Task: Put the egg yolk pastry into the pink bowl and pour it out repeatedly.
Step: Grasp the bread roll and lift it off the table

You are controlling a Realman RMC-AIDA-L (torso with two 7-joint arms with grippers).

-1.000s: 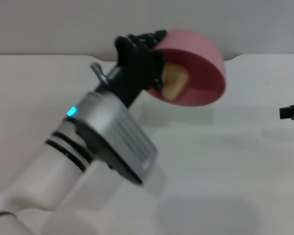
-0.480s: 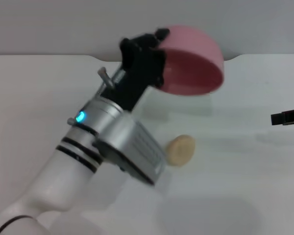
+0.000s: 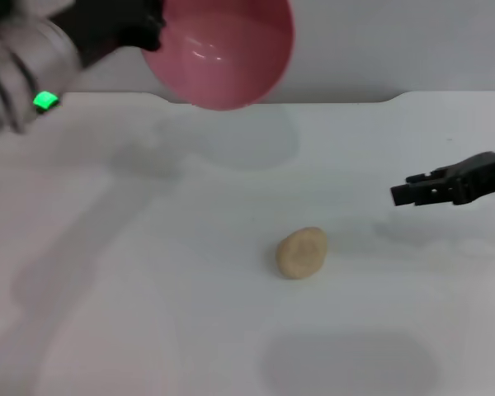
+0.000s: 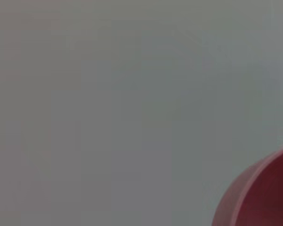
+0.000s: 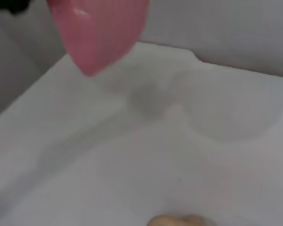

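The egg yolk pastry (image 3: 301, 252) lies on the white table, near the middle; its edge also shows in the right wrist view (image 5: 179, 220). My left gripper (image 3: 148, 29) is shut on the rim of the pink bowl (image 3: 220, 51) and holds it high above the table's far edge, its open inside facing the camera. The bowl also shows in the left wrist view (image 4: 264, 197) and the right wrist view (image 5: 99, 28). My right gripper (image 3: 403, 195) hovers over the table to the right of the pastry, apart from it.
The white table (image 3: 148, 289) ends at a grey back wall (image 3: 396, 41). Faint shadows of the bowl and arm lie on the table.
The pastry dropped out of the tipped bowl onto the table. My left arm then swung up and left with the bowl. My right gripper moved left, toward the pastry.
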